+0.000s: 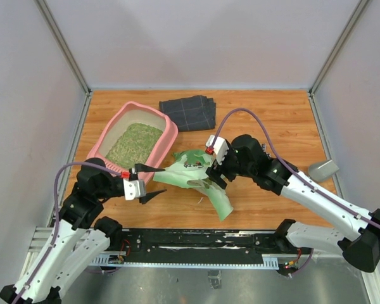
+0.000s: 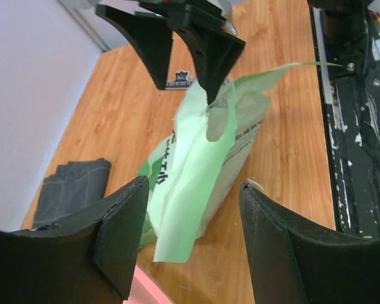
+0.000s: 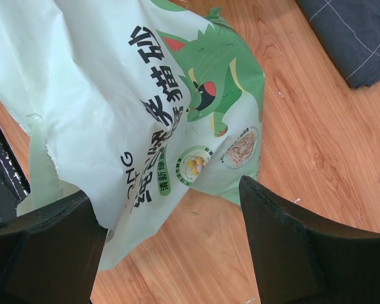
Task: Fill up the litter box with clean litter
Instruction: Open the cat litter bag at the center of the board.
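The right claw is spread wide and the left partly open at the green-and-white bag (image 1: 193, 174), and the litter box (image 1: 173, 132) is seen at the upper left of the desk (image 1: 272, 120).
The clean litter (image 1: 134, 144) is spread over the floor of the box, below its pink rim. The crumpled bag lies in mid-frame, its left edge near the box's lower right corner. The left claw (image 2: 191, 196) is held partly open, nothing between its fingers, the bag just ahead of it. The right claw (image 3: 164, 190) is opened wide over the bag's printed face; contact cannot be told. A folded dark cloth (image 1: 189, 112) is set just beside the box's upper right corner. A grey scoop (image 1: 323, 169) is kept at the right edge. Bare wood is left across the upper right.
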Available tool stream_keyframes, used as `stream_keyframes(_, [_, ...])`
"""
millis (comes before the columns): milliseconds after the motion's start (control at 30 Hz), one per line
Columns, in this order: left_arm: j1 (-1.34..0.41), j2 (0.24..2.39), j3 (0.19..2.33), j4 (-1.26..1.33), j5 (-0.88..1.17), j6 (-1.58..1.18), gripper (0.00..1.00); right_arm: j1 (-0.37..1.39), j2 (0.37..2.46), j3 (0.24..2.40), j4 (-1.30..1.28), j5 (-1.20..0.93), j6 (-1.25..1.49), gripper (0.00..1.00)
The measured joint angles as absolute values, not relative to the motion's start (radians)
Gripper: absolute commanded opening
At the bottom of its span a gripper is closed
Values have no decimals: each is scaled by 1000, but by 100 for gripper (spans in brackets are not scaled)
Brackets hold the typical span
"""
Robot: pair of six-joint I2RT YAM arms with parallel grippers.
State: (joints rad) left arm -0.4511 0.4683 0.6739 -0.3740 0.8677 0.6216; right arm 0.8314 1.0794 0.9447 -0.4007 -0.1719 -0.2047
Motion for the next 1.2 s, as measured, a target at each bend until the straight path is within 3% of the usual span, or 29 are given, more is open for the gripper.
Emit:
stream_keyframes(167, [-509,487,635,-399,833,690,60,831,1079,945,-401,-156,-197,79])
stream_keyframes(267, [-564,514,620,-405,767,746,50,831,1073,945,-401,-136,-184,78])
stream_keyframes(467, [-635,558,616,-385,653,827,2,831,1043,928,-414,-56,-169,77])
stream_keyframes(500, [-636,552,610,-363,641,833,0,831,1037,924,-423,-38,-165,77])
stream_keyframes(700, [-638,476,519,-222,613,783,0,833,992,920,-479,46,-124,85])
stream_keyframes(767, [-638,473,502,-186,609,750,0,833,970,928,-497,80,-100,100])
stream_keyframes(1000, [-638,471,483,-112,603,638,0,826,890,984,-507,173,-49,98])
stream_keyframes(1200, [-638,469,476,-82,580,559,0,823,885,1039,-530,47,-48,99])
